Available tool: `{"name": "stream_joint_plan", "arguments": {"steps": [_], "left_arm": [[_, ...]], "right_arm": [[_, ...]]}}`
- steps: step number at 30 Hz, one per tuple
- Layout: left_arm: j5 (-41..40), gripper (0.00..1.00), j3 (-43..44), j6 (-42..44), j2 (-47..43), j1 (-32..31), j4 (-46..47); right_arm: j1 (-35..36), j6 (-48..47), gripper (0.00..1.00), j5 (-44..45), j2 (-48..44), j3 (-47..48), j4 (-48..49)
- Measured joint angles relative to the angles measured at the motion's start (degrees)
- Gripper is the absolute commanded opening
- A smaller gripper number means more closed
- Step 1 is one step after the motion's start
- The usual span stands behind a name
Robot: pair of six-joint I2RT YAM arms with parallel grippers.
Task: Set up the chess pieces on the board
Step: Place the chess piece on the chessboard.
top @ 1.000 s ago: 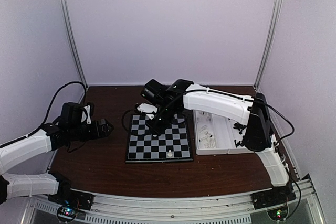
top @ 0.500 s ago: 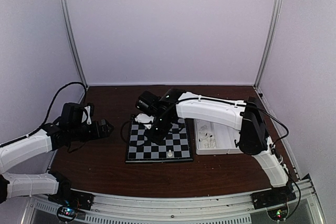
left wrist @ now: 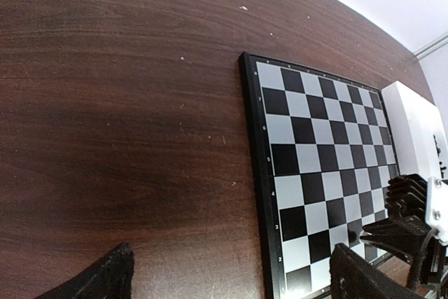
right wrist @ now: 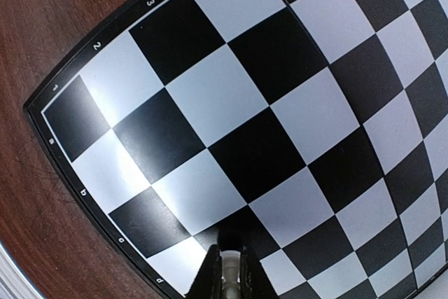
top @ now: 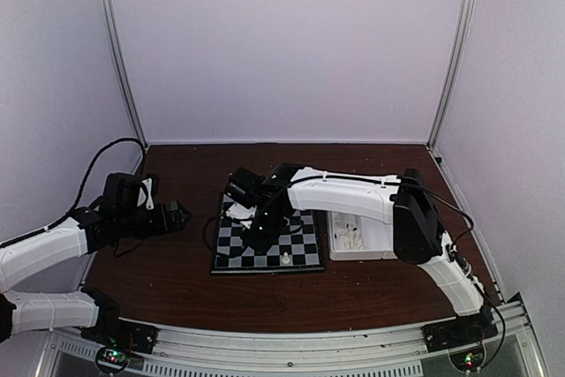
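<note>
The board (top: pixel 237 253) lies at the table's middle, with one white chess piece (top: pixel 286 258) standing in its near row. My right gripper (top: pixel 258 236) hangs low over the board's left half. In the right wrist view its fingers (right wrist: pixel 213 274) are shut on a white chess piece (right wrist: pixel 231 272) just above a black square close to the board's (right wrist: pixel 210 103) corner. My left gripper (top: pixel 184 215) stays left of the board, open and empty. Its wrist view shows both fingertips (left wrist: pixel 98 281) spread wide, the left one over bare wood, the right one over the board's near part.
A white two-compartment tray (top: pixel 357 254) sits right of the board, with several loose pieces (top: pixel 349 234) in it. The tray's end (left wrist: pixel 416 124) and the right gripper (left wrist: pixel 413 222) show in the left wrist view. Brown tabletop (top: pixel 177 280) surrounds the board.
My right arm has swung left and toward the near side, lowering over the board's left half with the white piece still gripped. The left arm has not moved.
</note>
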Motion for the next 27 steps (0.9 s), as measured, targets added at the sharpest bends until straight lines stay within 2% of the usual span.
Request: {"name": "stream_joint_plan", "arguments": {"steps": [11,17,27], "left_arm": [[0.07,0.98,0.0,0.0,0.0,0.0,0.02],[0.17,0.98,0.0,0.0,0.2,0.0,0.04],[1.64,0.98,0.0,0.37,0.42,0.0,0.94]], "right_arm": [[0.0,0.17,0.13,0.46,1.01,-0.13,0.83],[0.02,0.09,0.31,0.59,1.01,-0.13,0.98],[-0.22,-0.74,0.39,1.95,-0.02,-0.09,1.05]]}}
